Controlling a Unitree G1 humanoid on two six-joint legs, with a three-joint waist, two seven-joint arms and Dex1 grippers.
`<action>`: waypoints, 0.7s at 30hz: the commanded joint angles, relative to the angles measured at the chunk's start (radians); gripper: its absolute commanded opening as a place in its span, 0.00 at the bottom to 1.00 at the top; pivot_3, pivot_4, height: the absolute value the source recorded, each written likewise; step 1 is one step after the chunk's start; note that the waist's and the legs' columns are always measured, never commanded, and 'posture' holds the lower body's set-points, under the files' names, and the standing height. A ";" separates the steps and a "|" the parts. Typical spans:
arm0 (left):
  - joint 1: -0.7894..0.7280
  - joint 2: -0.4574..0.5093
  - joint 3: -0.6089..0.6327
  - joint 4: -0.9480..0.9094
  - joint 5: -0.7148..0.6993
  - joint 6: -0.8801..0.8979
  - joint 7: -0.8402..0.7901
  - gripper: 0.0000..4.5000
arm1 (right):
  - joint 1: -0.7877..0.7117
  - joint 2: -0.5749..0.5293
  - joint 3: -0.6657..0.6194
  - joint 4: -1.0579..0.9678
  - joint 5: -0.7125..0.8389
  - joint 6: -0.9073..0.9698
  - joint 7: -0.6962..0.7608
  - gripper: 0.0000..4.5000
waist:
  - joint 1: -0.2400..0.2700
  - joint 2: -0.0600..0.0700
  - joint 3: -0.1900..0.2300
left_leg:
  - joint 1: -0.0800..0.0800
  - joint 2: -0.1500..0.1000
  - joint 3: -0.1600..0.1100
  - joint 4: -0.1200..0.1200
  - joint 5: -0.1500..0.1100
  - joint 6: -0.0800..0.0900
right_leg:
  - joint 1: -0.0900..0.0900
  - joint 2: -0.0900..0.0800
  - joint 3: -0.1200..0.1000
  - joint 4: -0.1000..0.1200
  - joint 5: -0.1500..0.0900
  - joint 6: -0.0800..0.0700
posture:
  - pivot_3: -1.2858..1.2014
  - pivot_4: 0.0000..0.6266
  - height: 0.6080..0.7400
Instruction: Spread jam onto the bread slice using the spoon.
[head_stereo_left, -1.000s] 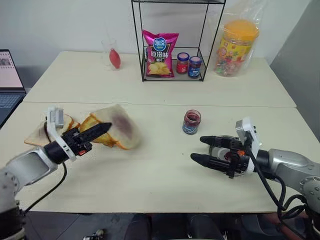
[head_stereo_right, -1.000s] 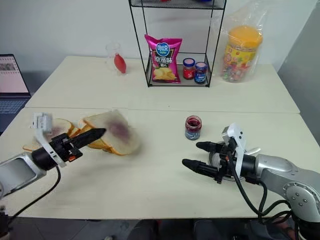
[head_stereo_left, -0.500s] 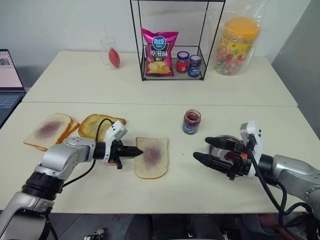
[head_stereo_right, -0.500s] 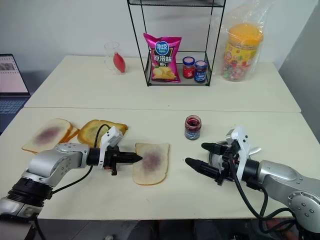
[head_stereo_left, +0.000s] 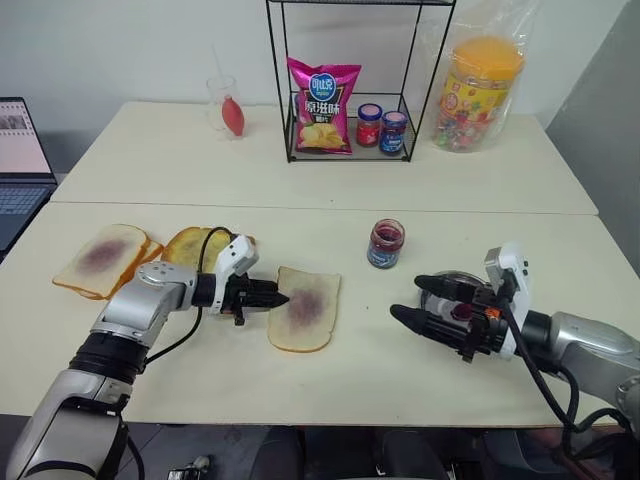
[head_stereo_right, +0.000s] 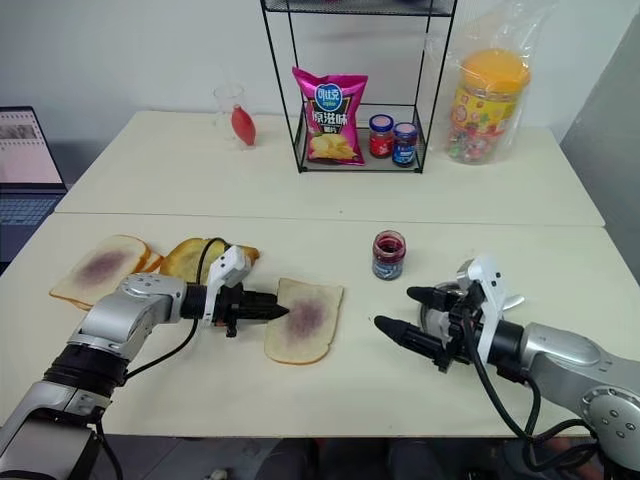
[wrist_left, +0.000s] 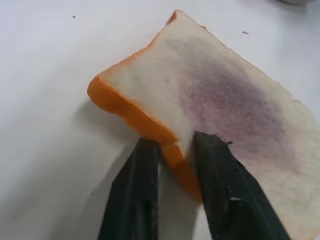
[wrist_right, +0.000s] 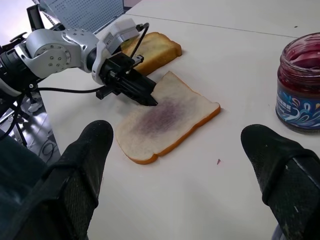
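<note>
The bread slice (head_stereo_left: 308, 318) lies flat on the table in front of me, with a purplish jam smear (head_stereo_left: 303, 305) at its centre. My left gripper (head_stereo_left: 280, 297) lies level at the slice's left edge. In the left wrist view its fingers (wrist_left: 145, 165) stand slightly apart, open, with the orange crust (wrist_left: 175, 155) between them. The jam jar (head_stereo_left: 385, 243) stands to the right of the slice. My right gripper (head_stereo_left: 408, 298) hovers wide open and empty further right, over a small round dish (head_stereo_left: 447, 285). The spoon is hidden.
A second smeared slice (head_stereo_left: 100, 258) and toasted slices (head_stereo_left: 195, 245) lie at the left. At the back stands a wire rack with a chip bag (head_stereo_left: 323, 105) and two small jars (head_stereo_left: 380, 125), flanked by a candy jar (head_stereo_left: 480, 90) and a glass (head_stereo_left: 228, 105). A laptop (head_stereo_left: 20, 150) sits far left.
My left gripper carried the slice from the pile at the left to the table's middle and laid it flat. Its fingers have since parted a little. The right arm stayed put.
</note>
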 joint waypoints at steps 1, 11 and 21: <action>0.007 0.035 0.045 -0.023 0.016 0.018 -0.025 0.45 | 0.048 -0.019 -0.068 -0.004 -0.008 -0.032 0.007 1.00 | 0.000 0.000 0.000 | 0.000 0.000 0.000 0.000 0.000 0.000 | 0.000 0.000 0.000 0.000 0.000 0.000 | 0.52 0.24 1.00; -0.029 0.176 0.075 -0.096 0.073 -0.042 -0.141 0.93 | 0.269 0.003 -0.291 0.041 -0.003 -0.073 -0.025 1.00 | 0.003 0.000 0.000 | 0.000 0.001 -0.001 -0.001 0.000 0.000 | 0.000 0.000 -0.001 0.000 0.000 0.000 | 0.52 0.24 1.00; -0.191 -0.073 0.063 -0.310 -0.029 -0.067 -0.171 0.99 | 0.381 0.139 -0.463 0.216 0.168 -0.095 -0.164 1.00 | -0.005 0.001 0.000 | 0.000 0.000 0.003 0.006 0.000 0.000 | 0.003 -0.001 0.003 0.000 0.002 0.003 | 0.52 0.24 1.00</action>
